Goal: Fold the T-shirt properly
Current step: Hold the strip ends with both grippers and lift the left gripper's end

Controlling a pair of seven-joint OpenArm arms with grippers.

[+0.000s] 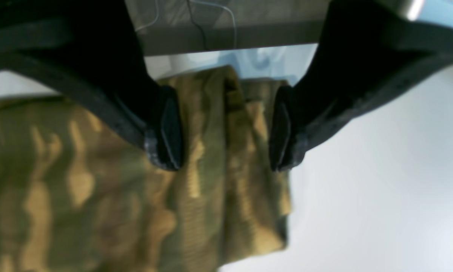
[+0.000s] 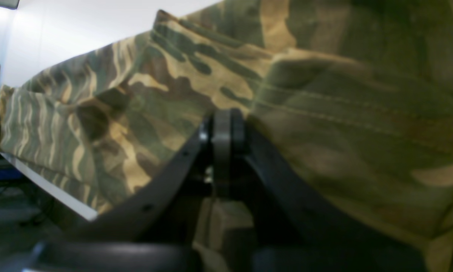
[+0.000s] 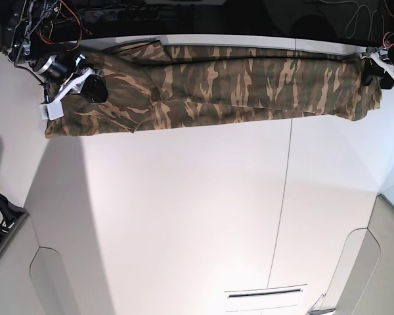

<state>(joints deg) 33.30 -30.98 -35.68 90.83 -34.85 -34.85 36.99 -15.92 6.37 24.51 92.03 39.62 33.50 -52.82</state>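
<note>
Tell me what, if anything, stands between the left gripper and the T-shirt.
Nothing visible does. The left gripper hangs open right over the end of the T-shirt, its pads straddling a bunched fold of cloth. Only bare white table lies beside it.

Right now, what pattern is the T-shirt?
The T-shirt is brown, tan and olive-green camouflage, clearest in the right wrist view.

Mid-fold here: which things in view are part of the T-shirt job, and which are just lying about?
Part of the job:
- T-shirt, stretched along the table's far edge
- left gripper, jaws open over one end
- right gripper, shut at the other end

Just lying about:
- white table
- cables behind the table
</note>
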